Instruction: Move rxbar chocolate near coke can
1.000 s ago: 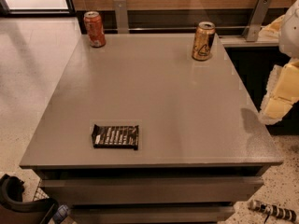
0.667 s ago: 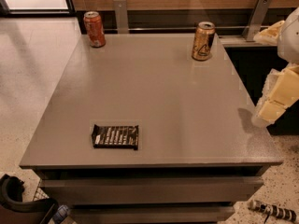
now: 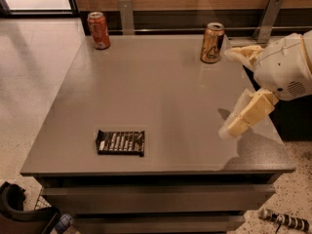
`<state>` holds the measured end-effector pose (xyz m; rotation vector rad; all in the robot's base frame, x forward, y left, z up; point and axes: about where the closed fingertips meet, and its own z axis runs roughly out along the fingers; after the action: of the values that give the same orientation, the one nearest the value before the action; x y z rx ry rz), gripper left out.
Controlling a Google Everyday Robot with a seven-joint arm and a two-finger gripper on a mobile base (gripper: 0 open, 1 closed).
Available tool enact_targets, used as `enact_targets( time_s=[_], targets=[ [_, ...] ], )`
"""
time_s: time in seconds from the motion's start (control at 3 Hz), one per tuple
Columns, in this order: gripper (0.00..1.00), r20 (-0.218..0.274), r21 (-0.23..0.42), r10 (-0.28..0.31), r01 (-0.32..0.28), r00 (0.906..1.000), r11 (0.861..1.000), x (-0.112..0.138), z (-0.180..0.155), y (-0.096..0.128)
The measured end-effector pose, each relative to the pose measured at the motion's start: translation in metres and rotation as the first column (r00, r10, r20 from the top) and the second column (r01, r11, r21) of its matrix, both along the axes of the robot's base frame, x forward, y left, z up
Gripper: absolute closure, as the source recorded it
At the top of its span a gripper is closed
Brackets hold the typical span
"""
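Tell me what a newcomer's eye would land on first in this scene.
The pale gripper stands out first, reaching in over the right edge of the grey table with its fingers spread apart. Next comes the black snack bar, lying flat and alone near the front left. Two upright cans frame the far edge: a red can at the left corner and a gold-brown can towards the right, close to the gripper.

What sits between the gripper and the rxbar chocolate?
Nothing. The camera view shows only bare grey tabletop between the open gripper over the table's right side and the rxbar chocolate lying near the front left.
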<state>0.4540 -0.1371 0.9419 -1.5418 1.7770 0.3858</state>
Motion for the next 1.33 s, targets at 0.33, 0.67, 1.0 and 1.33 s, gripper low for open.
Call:
enact_targets(
  time_s=[0.33,0.67,1.0,1.33],
  targets=[
    [0.0,0.022,0.273,0.11,-0.111,0.9937,0.956,-0.008,-0.001,0.061],
    [0.0,0.02,0.393,0.155,-0.15,0.9878,0.907,-0.019,0.004,0.089],
    [0.0,0.02,0.393,0.155,-0.15,0.9878,0.907,-0.019,0.004,0.089],
    [0.0,0.011,0.402,0.18,-0.17,0.9835,0.9,-0.019,-0.012,0.111]
  ],
)
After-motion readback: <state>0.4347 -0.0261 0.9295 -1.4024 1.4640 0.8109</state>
